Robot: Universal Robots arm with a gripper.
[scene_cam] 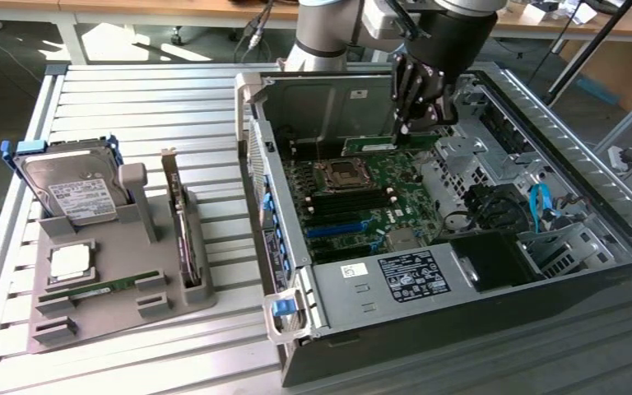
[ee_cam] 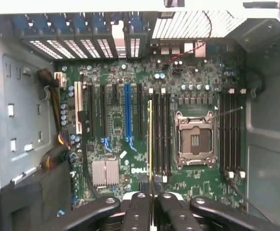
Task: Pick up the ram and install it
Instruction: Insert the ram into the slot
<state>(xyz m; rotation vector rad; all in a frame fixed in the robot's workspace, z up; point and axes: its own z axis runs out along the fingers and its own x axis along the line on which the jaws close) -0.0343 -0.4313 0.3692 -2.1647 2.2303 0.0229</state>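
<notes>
One ram (scene_cam: 388, 146) sits pinched in our gripper (scene_cam: 415, 125) above the motherboard (scene_cam: 398, 202), and we reckon it light, stiff yet fragile, best held by its long edge

Ram (scene_cam: 380, 146): two. Hard drive (scene_cam: 75, 193): one. Expansion card (scene_cam: 188, 239): one. Computer case (scene_cam: 327, 99): one. Gray holder (scene_cam: 118, 317): one.

The exterior view looks steeply down from high over the bench (scene_cam: 129, 99) and open computer case (scene_cam: 327, 103); the wrist view, behind the tool (ee_cam: 151, 196), faces straight down, close onto the motherboard (ee_cam: 116, 120) both share
</notes>
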